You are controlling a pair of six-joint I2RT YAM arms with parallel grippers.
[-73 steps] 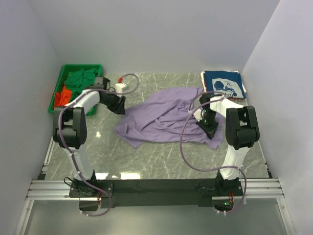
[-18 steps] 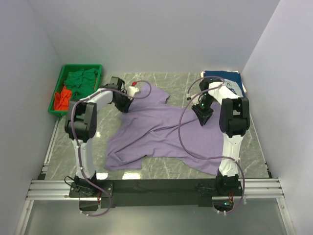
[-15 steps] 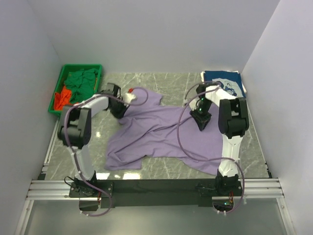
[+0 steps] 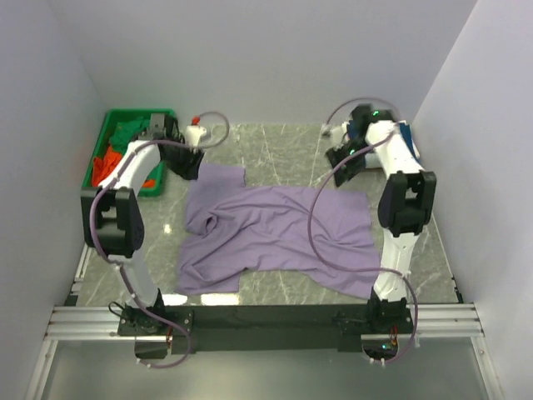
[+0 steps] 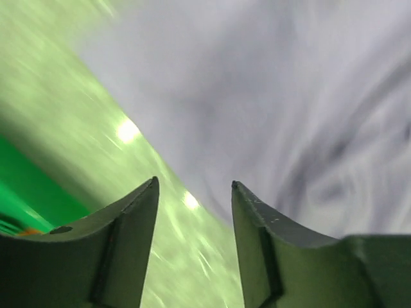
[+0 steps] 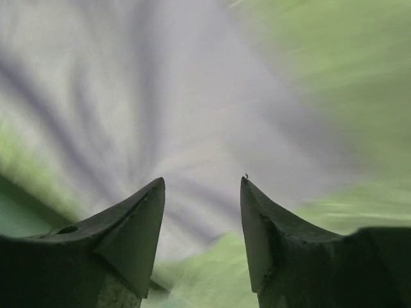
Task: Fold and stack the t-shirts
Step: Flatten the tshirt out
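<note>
The lavender t-shirt point(image 4: 275, 233) lies spread at the centre of the table point(image 4: 283, 142), rumpled toward 9 o'clock (a sleeve points to 11). Both arms reach far back, the left gripper point(image 4: 186, 163) over the shirt's 11 o'clock corner and the right gripper point(image 4: 345, 162) at 1 o'clock, each with fingers apart and empty. The green bin point(image 4: 137, 112) at 10 o'clock holds a green tee point(image 4: 133, 133) and an orange-red tee point(image 4: 104, 164).

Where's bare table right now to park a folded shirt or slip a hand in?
Best patch: the back-middle table, between the left gripper and right gripper, behind the purple shirt. There is also a thin strip between the shirt's near hem and the front rail. Crowded: the centre, covered by the shirt, and back left by the green bin.
</note>
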